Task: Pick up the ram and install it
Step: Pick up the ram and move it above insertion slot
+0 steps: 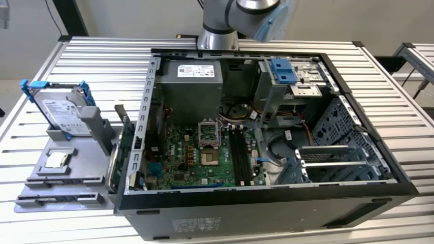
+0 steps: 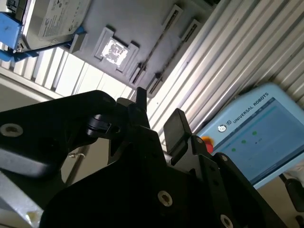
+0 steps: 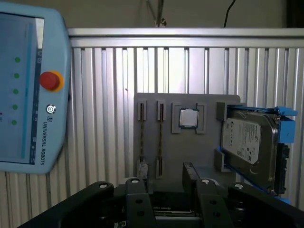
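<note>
The ram (image 3: pixel 160 138) stands on edge in a slot of the grey holder (image 3: pixel 209 142); in the first wrist view it looks like a thin dark line. In the exterior view the ram (image 1: pixel 126 133) sits low in a long slot at the holder's front. My gripper (image 3: pixel 164 184) hangs over the near end of the holder, clear of the ram. It is open, and its black fingers (image 3: pixel 190 172) have nothing between them. In the second wrist view the gripper (image 2: pixel 159 107) shows the same gap. The motherboard's long black slots (image 1: pixel 238 148) lie inside the open case.
A hard drive in a blue caddy (image 1: pixel 62 109) and a square processor chip (image 3: pixel 188 118) also sit on the holder. A second thin board (image 3: pixel 141 138) fills the neighbouring slot. A teach pendant (image 3: pixel 28 90) lies on the slatted table (image 1: pixel 101 56). The arm's base (image 1: pixel 218 23) stands behind the case.
</note>
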`<state>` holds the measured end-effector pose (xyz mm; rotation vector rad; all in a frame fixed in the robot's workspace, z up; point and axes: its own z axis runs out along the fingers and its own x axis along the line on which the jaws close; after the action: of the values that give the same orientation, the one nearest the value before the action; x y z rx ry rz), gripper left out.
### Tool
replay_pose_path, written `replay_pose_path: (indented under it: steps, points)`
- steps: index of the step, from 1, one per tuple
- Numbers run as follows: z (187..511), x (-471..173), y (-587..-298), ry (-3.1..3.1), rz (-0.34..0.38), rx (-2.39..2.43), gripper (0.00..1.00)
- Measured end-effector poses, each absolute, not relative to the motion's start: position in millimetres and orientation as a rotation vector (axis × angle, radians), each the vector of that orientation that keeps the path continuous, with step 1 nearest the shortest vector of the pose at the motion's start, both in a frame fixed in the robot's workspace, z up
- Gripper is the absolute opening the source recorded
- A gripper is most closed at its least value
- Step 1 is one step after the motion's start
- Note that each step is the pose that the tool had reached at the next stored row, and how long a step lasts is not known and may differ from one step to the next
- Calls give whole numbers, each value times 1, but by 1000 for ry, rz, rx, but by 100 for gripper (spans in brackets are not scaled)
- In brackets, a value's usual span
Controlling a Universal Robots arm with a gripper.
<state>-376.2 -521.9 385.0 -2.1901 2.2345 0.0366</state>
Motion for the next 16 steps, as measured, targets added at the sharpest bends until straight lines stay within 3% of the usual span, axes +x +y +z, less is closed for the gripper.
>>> replay_pose_path:
  steps: [16]
  points:
    - [379, -376, -522, 2228, 22, -2184, 100]
